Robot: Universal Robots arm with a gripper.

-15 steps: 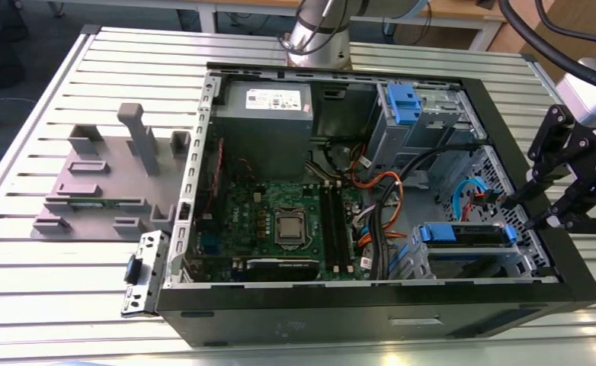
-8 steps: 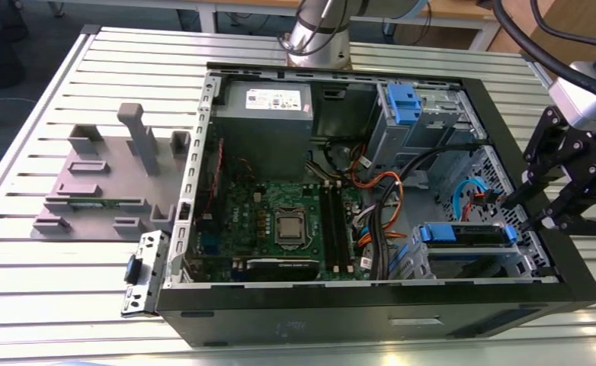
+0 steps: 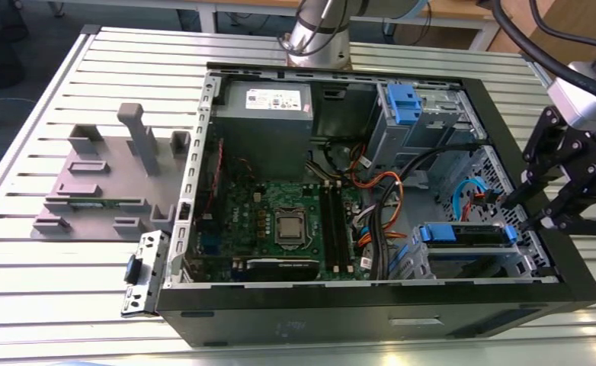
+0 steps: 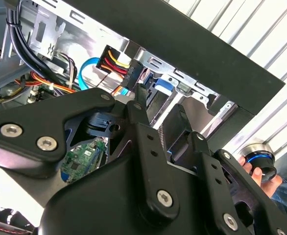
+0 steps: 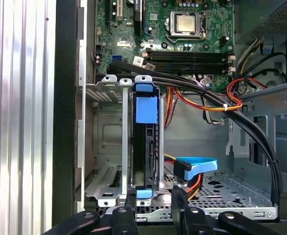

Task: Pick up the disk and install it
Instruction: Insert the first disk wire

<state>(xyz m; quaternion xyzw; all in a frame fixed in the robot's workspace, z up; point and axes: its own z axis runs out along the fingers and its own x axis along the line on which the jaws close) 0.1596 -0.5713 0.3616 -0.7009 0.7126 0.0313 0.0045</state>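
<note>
At the near edge of the first wrist view the end effector (image 5: 152, 203) is seen with its two fingers spread apart, one to each side of the disk's (image 5: 146, 147) near end, and nothing is clamped. The disk is seated on edge in the metal drive cage (image 5: 104, 142), its long axis running straight away from the end effector, with its blue bracket tab (image 5: 146, 108) at the far end. In the exterior view the end effector (image 3: 557, 206) is poised at the exterior view's right side of the computer case (image 3: 309, 320), just beside the disk (image 3: 466, 232) in its bay. Black cables (image 5: 207, 98) and orange wires (image 5: 197, 104) are draped just beyond the cage, and a blue data cable (image 5: 195, 165) lies beside it. Farther off, the motherboard (image 5: 182, 39) is visible, and the slatted counter (image 3: 64, 282) carries the case.
</note>
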